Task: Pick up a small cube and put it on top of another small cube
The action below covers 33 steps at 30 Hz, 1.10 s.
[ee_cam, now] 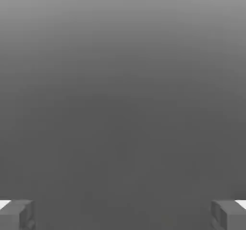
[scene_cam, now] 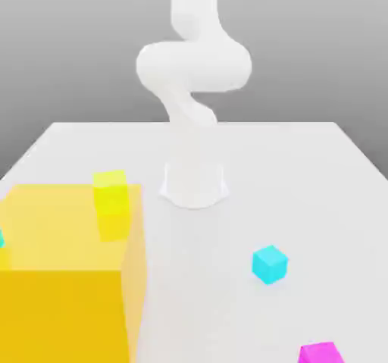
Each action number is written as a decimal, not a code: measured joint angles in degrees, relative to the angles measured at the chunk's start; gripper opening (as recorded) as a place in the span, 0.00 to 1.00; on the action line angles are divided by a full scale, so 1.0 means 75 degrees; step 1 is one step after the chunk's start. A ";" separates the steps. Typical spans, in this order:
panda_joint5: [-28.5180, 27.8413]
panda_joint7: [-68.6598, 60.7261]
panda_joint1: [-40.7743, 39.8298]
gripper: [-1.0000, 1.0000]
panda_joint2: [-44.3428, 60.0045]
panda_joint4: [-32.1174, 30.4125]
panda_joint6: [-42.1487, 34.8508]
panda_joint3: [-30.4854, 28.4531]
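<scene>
Presently the claw [ee_cam: 123,215] stands wide open in the hand view, nothing between its fingers. Magenta cube [scene_cam: 320,353]: on the table [scene_cam: 197,278], at the exterior view's right, near edge of frame, well apart from the cyan cube [scene_cam: 270,264]. Step in hand, as judged: approach the magenta cube. Best method: turn the fingers parallel to two opposite faces, centre above, descend straight, and close only once both pads flank it evenly.
</scene>
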 joint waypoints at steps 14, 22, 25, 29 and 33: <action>-0.0765 0.0991 -0.0007 0.50 0.3922 0.0298 0.0963 0.1058; -0.1201 0.1554 0.0380 0.50 0.6137 0.0466 0.1507 0.1302; -0.1273 0.1701 0.0519 0.50 0.6955 0.0526 0.1719 0.1354; -0.1282 0.1838 0.0717 0.50 0.8031 0.0603 0.2011 0.1458; -0.1463 0.2032 0.0958 0.50 0.9124 0.0774 0.2608 0.1320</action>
